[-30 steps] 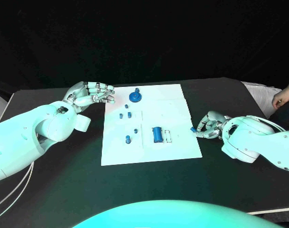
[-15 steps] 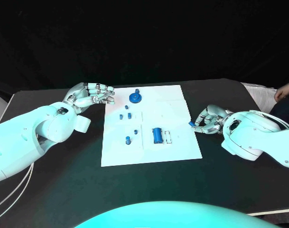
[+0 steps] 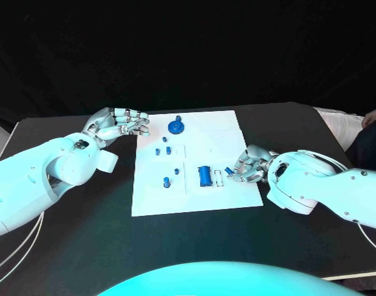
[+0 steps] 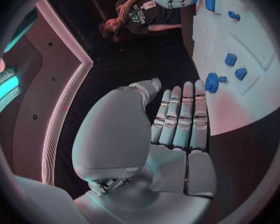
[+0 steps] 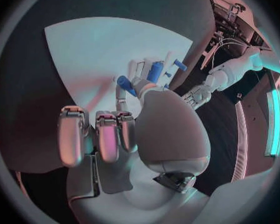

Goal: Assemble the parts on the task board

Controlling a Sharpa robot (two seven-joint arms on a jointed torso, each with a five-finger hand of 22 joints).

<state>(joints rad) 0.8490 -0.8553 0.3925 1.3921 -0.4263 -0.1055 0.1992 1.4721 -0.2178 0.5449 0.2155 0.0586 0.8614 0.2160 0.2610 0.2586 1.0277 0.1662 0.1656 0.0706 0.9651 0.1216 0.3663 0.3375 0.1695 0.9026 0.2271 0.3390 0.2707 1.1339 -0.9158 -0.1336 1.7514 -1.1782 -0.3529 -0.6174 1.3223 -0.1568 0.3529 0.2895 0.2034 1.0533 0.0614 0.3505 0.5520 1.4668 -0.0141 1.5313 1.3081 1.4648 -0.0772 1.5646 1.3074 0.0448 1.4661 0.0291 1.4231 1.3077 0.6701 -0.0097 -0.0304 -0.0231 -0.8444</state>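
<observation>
Moving in from the table's right, the right hand (image 3: pixel 246 166) now reaches over the task board (image 3: pixel 232 132) edge, pinching a small blue part (image 5: pixel 125 85) in its fingertips beside the large blue cylinder (image 3: pixel 205 174). To seat it well, it should probably lower straight down, aligned. Left hand (image 3: pixel 116 123) hovers off the board's far-left corner, fingers extended, empty. I count one blue knob (image 3: pixel 177 126), one cylinder, about five small pegs.
</observation>
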